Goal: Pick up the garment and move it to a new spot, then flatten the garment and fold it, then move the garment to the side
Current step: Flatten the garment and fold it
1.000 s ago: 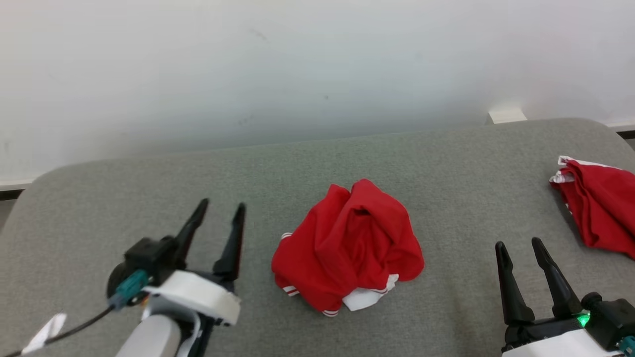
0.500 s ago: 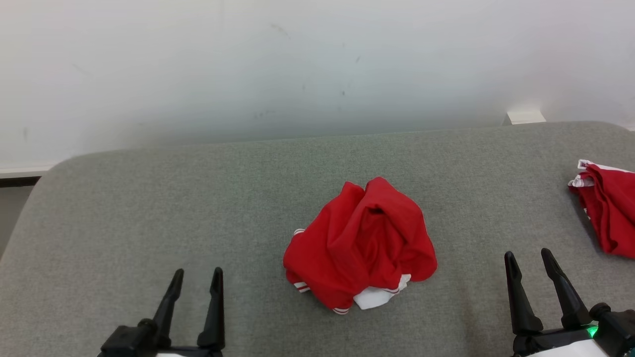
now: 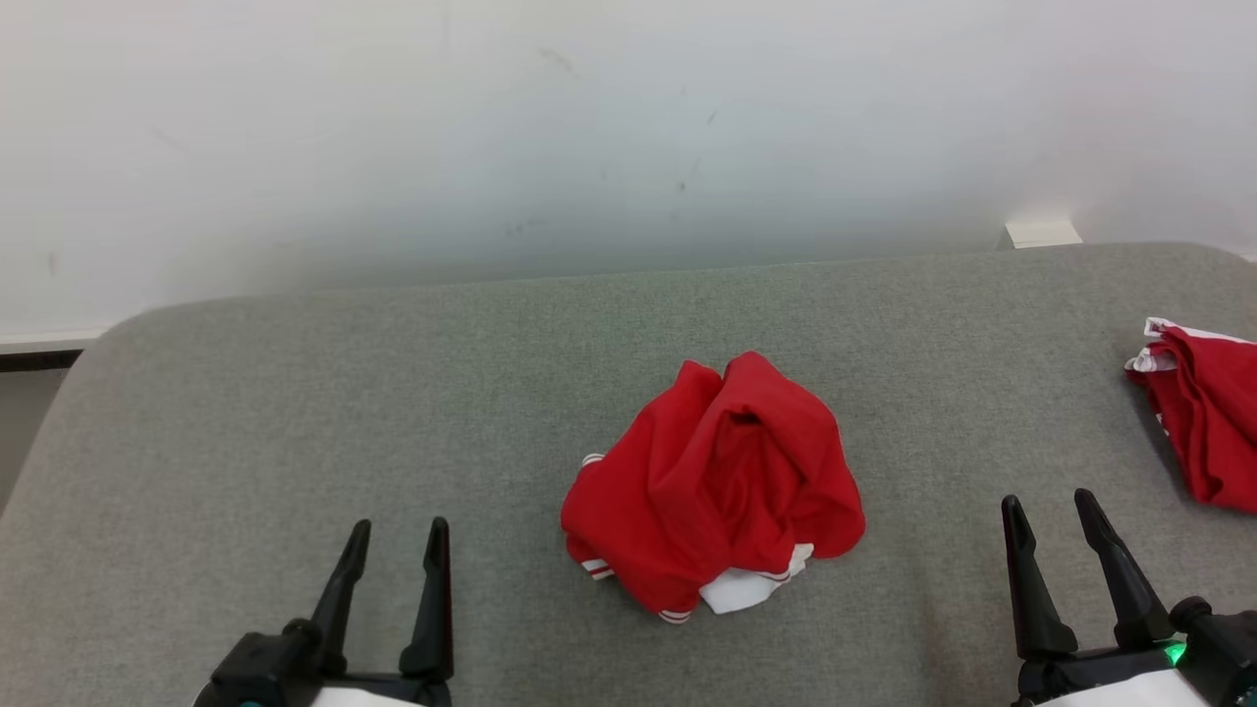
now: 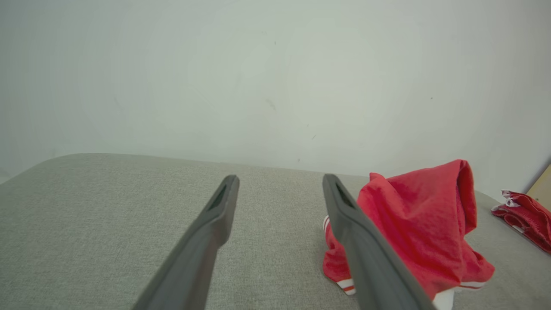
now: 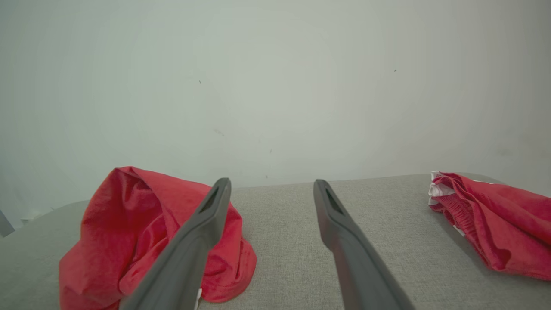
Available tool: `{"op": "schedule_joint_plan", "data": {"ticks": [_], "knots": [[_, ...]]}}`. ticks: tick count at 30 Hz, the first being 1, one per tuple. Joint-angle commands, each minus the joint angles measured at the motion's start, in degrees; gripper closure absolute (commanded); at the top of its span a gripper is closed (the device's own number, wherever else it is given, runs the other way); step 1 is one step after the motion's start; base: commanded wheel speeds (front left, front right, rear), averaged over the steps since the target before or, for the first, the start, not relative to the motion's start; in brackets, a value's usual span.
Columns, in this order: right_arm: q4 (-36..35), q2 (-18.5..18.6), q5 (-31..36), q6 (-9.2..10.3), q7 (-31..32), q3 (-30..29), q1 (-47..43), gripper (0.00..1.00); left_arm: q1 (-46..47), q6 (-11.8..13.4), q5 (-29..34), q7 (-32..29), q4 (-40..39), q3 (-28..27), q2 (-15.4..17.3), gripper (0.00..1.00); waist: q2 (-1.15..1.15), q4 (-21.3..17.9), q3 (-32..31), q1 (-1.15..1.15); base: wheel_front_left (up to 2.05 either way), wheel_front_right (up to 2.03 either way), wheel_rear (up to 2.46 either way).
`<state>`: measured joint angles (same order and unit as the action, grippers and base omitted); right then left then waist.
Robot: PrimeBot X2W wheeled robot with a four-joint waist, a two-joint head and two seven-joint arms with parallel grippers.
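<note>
A broad grey fabric-covered surface (image 3: pixel 295 412) with rounded far corners spans the head view, its weave fine and even, with faint creases toward the front. Behind it rises a plain white wall (image 3: pixel 628 128) marked by a few small dark specks and scuffs. A small pale rectangular block (image 3: pixel 1043 234) sits at the surface's far right edge, against the wall. A dark strip (image 3: pixel 39 358) runs along the foot of the wall at far left.

The crumpled red garment with white striped trim (image 3: pixel 712 486) lies heaped near the middle of the surface, with a white patch at its near edge. A second bunched red and white cloth (image 3: pixel 1203 427) lies at the right edge, well apart from it.

The left gripper (image 3: pixel 400 526) hangs at lower left, its two long dark fingers spread apart and holding nothing, clear of the garment. The right gripper (image 3: pixel 1047 499) at lower right is likewise spread and empty, between the two cloths.
</note>
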<state>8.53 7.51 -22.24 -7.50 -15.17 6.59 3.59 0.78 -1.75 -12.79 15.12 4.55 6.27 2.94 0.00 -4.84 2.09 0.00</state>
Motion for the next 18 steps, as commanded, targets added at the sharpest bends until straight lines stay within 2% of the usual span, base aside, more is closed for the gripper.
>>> {"op": "schedule_joint_plan", "data": {"ticks": [1,5,8,13,18], "knots": [[0.2,0.1,0.3,0.03,0.1,-0.2,0.5,0.00,0.2,-0.3,0.6,0.0,0.1,-0.2,0.1,0.00,0.00,-0.3,0.0,0.00,0.00,0.00,0.00],[0.9,0.1,0.4,0.03,0.1,0.5,0.6,0.00,0.4,-0.5,0.1,0.0,0.1,-0.2,0.0,0.00,0.00,-0.8,-0.2,0.00,0.00,0.00,0.00],[2.2,0.5,0.0,0.03,0.1,3.2,1.1,0.00,0.6,-0.3,-0.6,0.0,0.2,0.3,0.0,0.00,0.00,-0.9,-0.3,0.00,0.00,0.00,0.00],[6.8,2.2,-1.8,0.03,0.1,11.4,3.2,0.00,1.3,-0.3,-1.1,0.0,0.7,1.7,0.1,0.00,0.00,0.5,-0.1,0.00,0.00,0.00,0.00],[12.7,3.9,-5.5,0.03,2.4,20.3,6.9,0.00,2.1,0.0,-1.4,0.0,1.1,2.3,0.1,0.00,0.00,3.6,0.6,0.00,0.00,0.00,0.00]]}}
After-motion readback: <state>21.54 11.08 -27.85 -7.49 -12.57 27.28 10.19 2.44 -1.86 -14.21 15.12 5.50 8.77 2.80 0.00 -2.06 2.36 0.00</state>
